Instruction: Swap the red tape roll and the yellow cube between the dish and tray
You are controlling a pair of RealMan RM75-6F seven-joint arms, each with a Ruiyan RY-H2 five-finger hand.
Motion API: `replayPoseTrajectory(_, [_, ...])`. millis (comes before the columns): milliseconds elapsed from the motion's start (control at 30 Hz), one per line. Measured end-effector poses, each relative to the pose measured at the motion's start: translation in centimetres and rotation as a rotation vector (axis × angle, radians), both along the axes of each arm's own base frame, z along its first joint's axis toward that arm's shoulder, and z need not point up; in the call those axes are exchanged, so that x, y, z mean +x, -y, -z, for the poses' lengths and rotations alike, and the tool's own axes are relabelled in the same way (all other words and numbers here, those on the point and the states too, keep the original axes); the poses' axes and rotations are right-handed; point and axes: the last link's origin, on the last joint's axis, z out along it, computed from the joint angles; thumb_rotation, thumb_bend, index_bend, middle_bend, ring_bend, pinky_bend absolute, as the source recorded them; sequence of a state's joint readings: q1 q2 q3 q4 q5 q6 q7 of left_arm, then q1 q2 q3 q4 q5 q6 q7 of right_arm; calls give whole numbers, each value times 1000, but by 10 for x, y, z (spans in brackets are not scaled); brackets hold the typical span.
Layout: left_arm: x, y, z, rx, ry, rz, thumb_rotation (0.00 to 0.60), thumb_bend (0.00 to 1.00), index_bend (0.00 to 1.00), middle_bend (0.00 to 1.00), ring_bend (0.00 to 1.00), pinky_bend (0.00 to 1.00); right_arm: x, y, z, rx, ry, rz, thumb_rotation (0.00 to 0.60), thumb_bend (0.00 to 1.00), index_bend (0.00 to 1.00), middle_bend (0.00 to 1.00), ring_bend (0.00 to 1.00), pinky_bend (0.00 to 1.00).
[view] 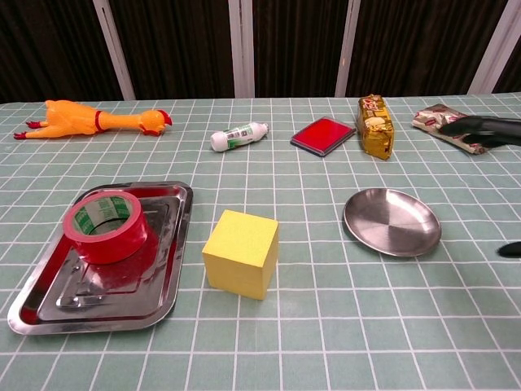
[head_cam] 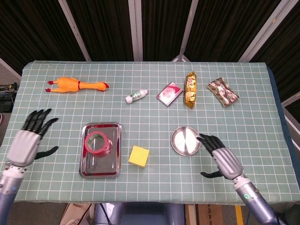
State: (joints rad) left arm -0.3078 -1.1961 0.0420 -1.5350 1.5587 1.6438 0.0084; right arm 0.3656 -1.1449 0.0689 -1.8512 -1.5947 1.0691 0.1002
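The red tape roll (head_cam: 96,143) (view: 105,228) lies flat in the upper part of the steel tray (head_cam: 100,164) (view: 106,297). The yellow cube (head_cam: 139,156) (view: 241,253) stands on the cloth between the tray and the round steel dish (head_cam: 185,140) (view: 391,221), which holds nothing. My left hand (head_cam: 29,139) hovers well left of the tray, fingers spread, holding nothing. My right hand (head_cam: 221,158) is just right of the dish, fingers spread and empty; only its dark fingertips (view: 480,128) show at the right edge of the chest view.
Along the far side lie a rubber chicken (head_cam: 75,85) (view: 94,119), a small white bottle (head_cam: 136,96) (view: 238,135), a red flat case (head_cam: 169,93) (view: 323,134), a gold snack pack (head_cam: 190,90) (view: 375,125) and a foil packet (head_cam: 223,91) (view: 444,124).
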Motion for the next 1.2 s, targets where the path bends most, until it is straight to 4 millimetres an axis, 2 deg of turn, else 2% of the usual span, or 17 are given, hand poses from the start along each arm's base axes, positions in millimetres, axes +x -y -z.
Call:
replayPoseTrajectory(100, [-23, 16, -6, 29, 23, -35, 600, 12, 186, 0, 0, 3, 37, 7, 18, 74, -8, -122, 600, 0, 28, 0, 0, 0])
replayPoseTrajectory(300, [-31, 23, -4, 44, 22, -50, 600, 13, 187, 0, 0, 3, 99, 18, 53, 176, 14, -264, 600, 0, 28, 0, 0, 0])
replayPoseTrajectory(500, [-34, 21, -3, 53, 25, -69, 600, 27, 187, 0, 0, 3, 135, 24, 83, 258, 66, -256, 600, 0, 28, 0, 0, 0])
replayPoseTrajectory(800, [-35, 22, -3, 55, 19, -82, 600, 27, 187, 0, 0, 3, 167, 42, 132, 322, 50, -236, 600, 0, 28, 0, 0, 0])
replayPoseTrajectory(1033, [-38, 21, -5, 54, 11, -99, 600, 27, 187, 0, 0, 3, 169, 57, 148, 310, 16, -213, 600, 0, 28, 0, 0, 2])
replayPoseTrajectory(1100, [-38, 21, -5, 46, 13, -108, 600, 27, 187, 0, 0, 3, 168, 62, 151, 306, 9, -201, 600, 0, 28, 0, 3, 28])
replayPoseTrajectory(1200, [-39, 20, -4, 32, 21, -113, 600, 28, 187, 0, 0, 4, 166, 68, 154, 298, -4, -188, 600, 0, 32, 0, 65, 126])
